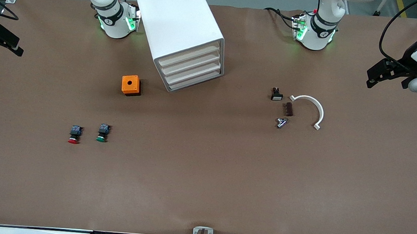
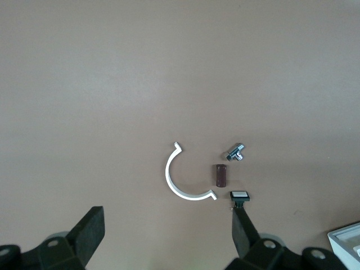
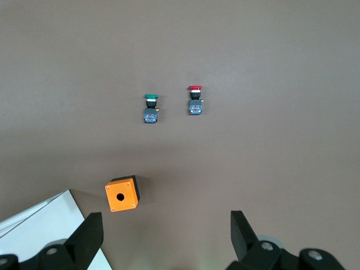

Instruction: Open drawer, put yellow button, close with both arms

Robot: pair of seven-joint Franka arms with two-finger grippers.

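Note:
The white cabinet [image 1: 180, 23] stands at the robots' side of the table, and its uppermost drawer [image 1: 189, 57] sits flush like the three below it. The yellow button shows in the front and right wrist views. My left gripper [image 1: 374, 75] hangs open and empty over the left arm's end of the table; in the left wrist view [image 2: 169, 236] its jaws stand wide apart with nothing between them. My right gripper [image 1: 0, 43] hangs open and empty over the right arm's end; it also shows wide open in the right wrist view [image 3: 166, 236].
The yellow button, an orange box with a hole [image 1: 131, 85], sits beside the cabinet. A red-capped button [image 1: 74, 134] and a green-capped button [image 1: 102, 133] lie nearer the front camera. A white curved clip [image 1: 313, 109], brown piece [image 1: 289, 109], metal fitting [image 1: 281, 122] and small black switch [image 1: 276, 94] lie toward the left arm's end.

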